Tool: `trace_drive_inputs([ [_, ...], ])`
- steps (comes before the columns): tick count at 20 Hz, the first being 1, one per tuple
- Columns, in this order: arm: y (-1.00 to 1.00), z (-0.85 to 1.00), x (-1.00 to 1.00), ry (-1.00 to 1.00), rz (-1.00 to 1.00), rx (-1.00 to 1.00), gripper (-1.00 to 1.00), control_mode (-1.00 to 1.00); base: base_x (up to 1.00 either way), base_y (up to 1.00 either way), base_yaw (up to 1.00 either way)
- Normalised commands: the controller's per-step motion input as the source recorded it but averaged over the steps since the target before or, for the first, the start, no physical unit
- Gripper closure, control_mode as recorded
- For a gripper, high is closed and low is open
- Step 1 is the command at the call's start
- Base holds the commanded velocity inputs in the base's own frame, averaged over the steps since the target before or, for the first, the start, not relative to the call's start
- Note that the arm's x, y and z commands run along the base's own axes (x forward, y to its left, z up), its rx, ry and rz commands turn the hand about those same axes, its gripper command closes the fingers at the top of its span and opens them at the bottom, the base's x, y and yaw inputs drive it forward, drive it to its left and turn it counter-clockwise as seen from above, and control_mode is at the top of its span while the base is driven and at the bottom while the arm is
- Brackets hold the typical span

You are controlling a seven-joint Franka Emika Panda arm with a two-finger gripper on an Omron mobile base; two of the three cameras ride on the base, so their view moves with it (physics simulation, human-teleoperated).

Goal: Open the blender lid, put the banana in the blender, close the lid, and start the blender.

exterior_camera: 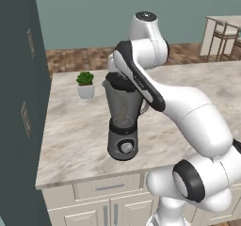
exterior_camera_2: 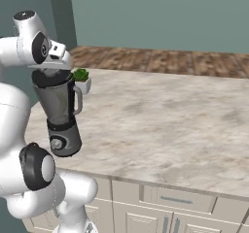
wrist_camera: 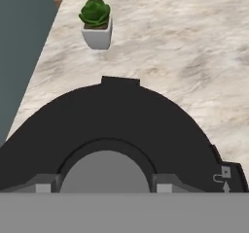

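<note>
Right up against the hand camera is the blender lid [wrist_camera: 112, 125], a big dark round cap with its lighter grey knob [wrist_camera: 104, 171] dead centre at the bottom of that view. The claw [wrist_camera: 103, 188] sits straight down on it, one fingertip on each side of the knob, looking like they're hugging it. So I'd call the claw closed on the knob, though the tips are mostly cut off by the frame edge, so whether they truly touch is hard to say.

From the base cameras, the lid [exterior_camera_2: 51, 77] is sitting on top of the blender [exterior_camera: 123, 121], covering the jar's rim, with the hand parked directly above it. The jar is translucent grey with a side handle, and the dark base has a round silver dial [exterior_camera: 125, 147] facing the front. The blender stands upright on the marble worktop [exterior_camera_2: 160, 125], near its front edge and toward the left end. Can't make out a banana inside the jar; too murky to tell.

A bit farther back on the worktop is a small white potted plant [exterior_camera: 85, 84], close to the blender but not touching it. A tall dark teal cabinet [exterior_camera: 21, 102] runs along the left side of the worktop. Way in the back there's wood flooring [exterior_camera_2: 160, 59] and a teal wall.
</note>
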Motion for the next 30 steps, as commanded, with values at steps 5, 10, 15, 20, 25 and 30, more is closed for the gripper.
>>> trace_drive_inputs([
  [5, 0.0, -0.42, 0.0, 0.15, 0.03, 0.0, 1.0, -1.0, 0.0, 0.0, 0.0],
  [10, 0.0, -0.49, -0.01, 0.11, 0.04, 0.0, 1.0, -1.0, 0.0, 0.0, 0.0],
  [15, 0.0, -0.43, -0.23, 0.0, 0.02, 0.0, -1.0, -1.0, 0.0, 0.0, 0.0],
  [20, 0.0, -0.07, 0.0, 0.0, 0.0, 0.0, -1.0, -1.0, 0.0, 0.0, 0.0],
  [25, 0.0, 0.0, 0.0, -0.02, 0.0, 0.0, -1.0, -1.0, 0.0, 0.0, 0.0],
  [30, -0.08, 0.16, -0.08, -0.12, 0.0, 0.0, -1.0, -1.0, 0.0, 0.0, 0.0],
])
